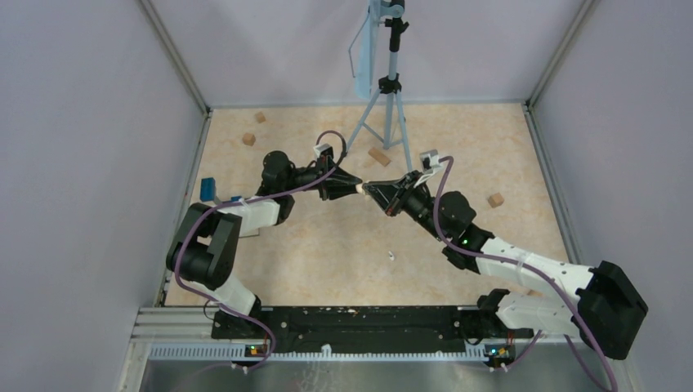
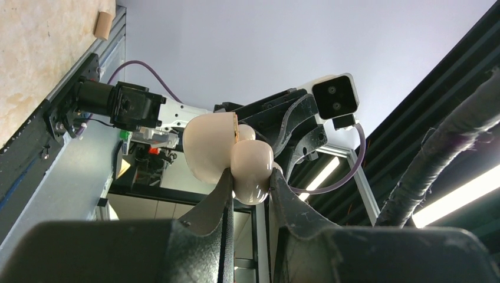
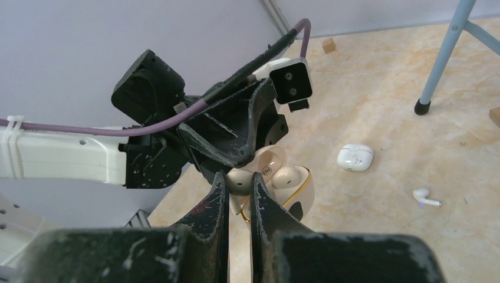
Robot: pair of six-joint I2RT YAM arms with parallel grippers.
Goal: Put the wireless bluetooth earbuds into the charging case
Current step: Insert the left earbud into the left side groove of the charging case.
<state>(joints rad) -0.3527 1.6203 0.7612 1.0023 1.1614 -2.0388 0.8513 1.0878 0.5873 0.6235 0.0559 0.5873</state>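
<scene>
While the left gripper [image 2: 250,177] clamps the open case [image 2: 206,147], the right gripper [image 3: 237,180] pinches an earbud [image 3: 239,184] at the case's three o'clock.

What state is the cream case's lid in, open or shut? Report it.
Open: the cream case has its lid swung back, an earbud showing inside.

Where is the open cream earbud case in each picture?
Top external: open cream case, a speck at the centre.
Left wrist: the case, centre, between the near fingers.
Right wrist: the case, lower centre, behind the near fingers.
Shared landmark: the left gripper pinching it.
</scene>
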